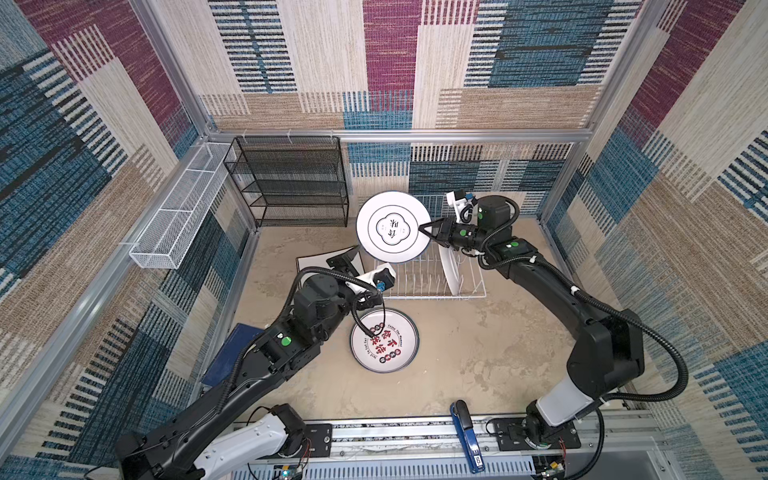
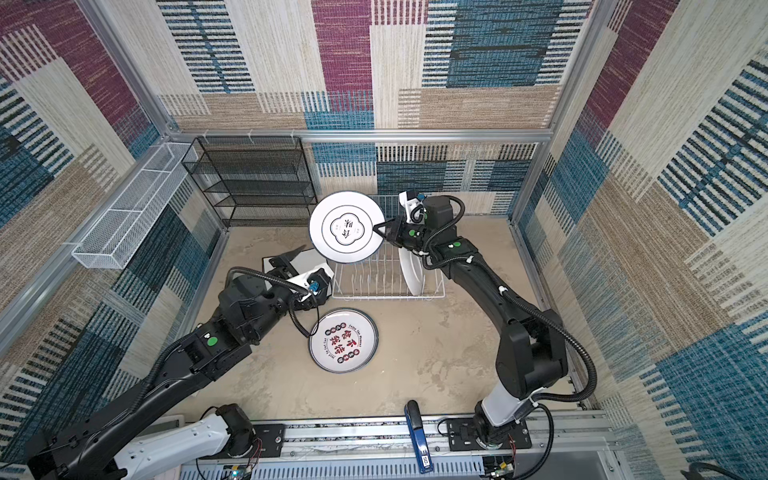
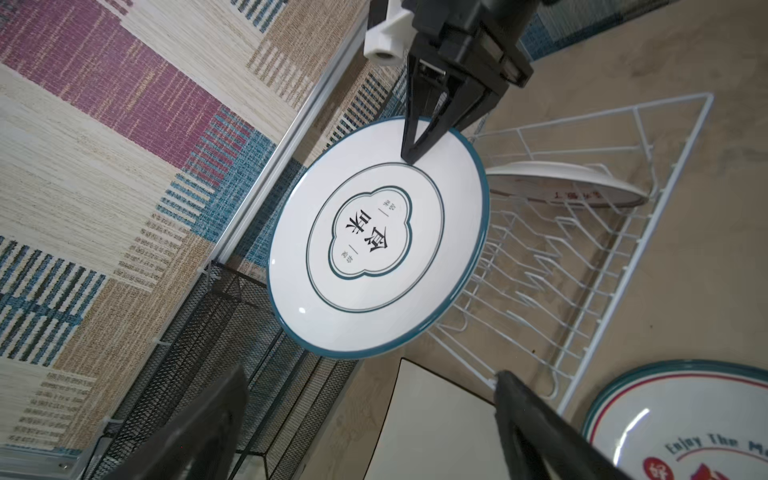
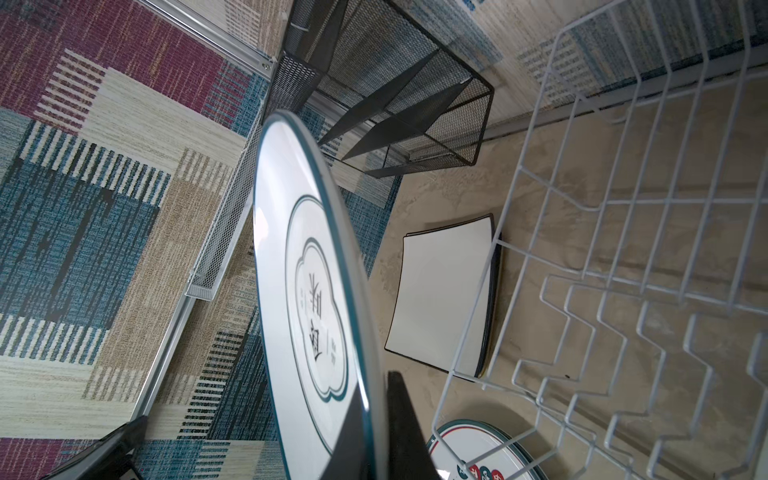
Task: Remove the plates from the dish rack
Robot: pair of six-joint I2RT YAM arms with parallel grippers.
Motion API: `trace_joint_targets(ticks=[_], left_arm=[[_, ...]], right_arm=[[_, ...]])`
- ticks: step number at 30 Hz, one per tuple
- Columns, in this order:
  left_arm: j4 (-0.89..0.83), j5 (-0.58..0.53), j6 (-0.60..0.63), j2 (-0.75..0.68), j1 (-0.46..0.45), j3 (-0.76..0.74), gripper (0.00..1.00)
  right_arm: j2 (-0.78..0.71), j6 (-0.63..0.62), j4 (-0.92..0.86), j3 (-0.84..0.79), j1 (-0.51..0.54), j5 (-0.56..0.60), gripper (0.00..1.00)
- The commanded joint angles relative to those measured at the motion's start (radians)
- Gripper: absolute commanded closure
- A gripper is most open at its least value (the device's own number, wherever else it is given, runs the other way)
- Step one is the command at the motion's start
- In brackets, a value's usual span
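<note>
A sandy-beige tabletop (image 1: 478,353) fills a booth lined with patchwork-patterned fabric. At the back stand a black mesh tiered shelf (image 1: 291,183) and, along the left wall, a long white mesh basket (image 1: 178,216). Neither holds anything that I can see.

Near the middle sits the white open-wire dish rack (image 1: 419,286), most of its upright tines bare. One round white plate (image 1: 451,266) leans in it at the right end, back outward.

Above the rack's left end, a round white plate with a teal rim and black characters (image 1: 392,226) hangs clear in the air, face up towards the top cameras. The right gripper (image 1: 422,228) is clamped on its rim.

Just left of the rack, a stack of square white plates with black edges (image 4: 444,291) lies flat on the tabletop. In front of the rack, a round white plate with red and black characters (image 1: 384,340) also lies flat.

The left gripper (image 3: 370,374) hovers over the square stack, jaws spread wide and holding nothing.

The unloading looks well advanced: the lifted plate needs setting down, and one plate remains in the rack
</note>
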Motion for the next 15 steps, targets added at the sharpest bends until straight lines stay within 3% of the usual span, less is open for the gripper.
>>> trace_joint_targets(ticks=[1, 8, 15], left_arm=[[-0.069, 0.045, -0.291, -0.002, 0.019, 0.067, 0.01], [-0.168, 0.146, -0.614, 0.064, 0.111, 0.205, 0.01], [-0.089, 0.476, -0.99, 0.143, 0.326, 0.238, 0.01]], right_arm=[[0.002, -0.033, 0.057, 0.014, 0.0, 0.009, 1.0], [-0.02, -0.082, 0.056, 0.004, -0.001, 0.039, 1.0], [-0.037, -0.102, 0.046, -0.016, -0.003, 0.039, 1.0]])
